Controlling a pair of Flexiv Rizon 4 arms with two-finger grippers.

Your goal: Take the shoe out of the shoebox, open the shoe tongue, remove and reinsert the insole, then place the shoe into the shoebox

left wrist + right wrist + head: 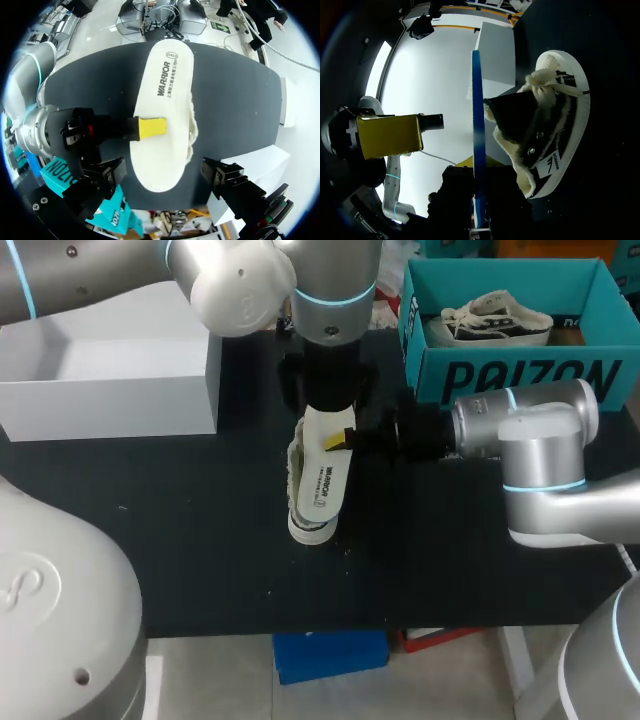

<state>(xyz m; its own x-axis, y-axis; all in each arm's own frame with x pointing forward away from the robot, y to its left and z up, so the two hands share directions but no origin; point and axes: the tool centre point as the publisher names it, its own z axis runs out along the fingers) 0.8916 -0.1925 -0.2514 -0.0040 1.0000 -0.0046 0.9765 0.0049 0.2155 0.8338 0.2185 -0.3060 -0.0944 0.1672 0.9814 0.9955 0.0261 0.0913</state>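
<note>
The white insole [325, 480] hangs flat just above the shoe [309, 528], a white-soled sneaker with a fuzzy lining lying on the black table. My right gripper [342, 440] comes in from the right and is shut on the insole's edge. In the left wrist view one of its yellow fingertips [151, 128] lies on the insole [165, 75], and the shoe's lining [192, 135] peeks out beside it. My left gripper [161, 170] hovers right above the insole, open wide. From the right wrist, the insole [478, 125] shows edge-on in my right gripper [479, 200], with the shoe [550, 140] beside it.
A white open box [110, 380] stands at the back left of the table. The teal shoebox [520, 375] stands at the back right and holds a second sneaker [495, 320].
</note>
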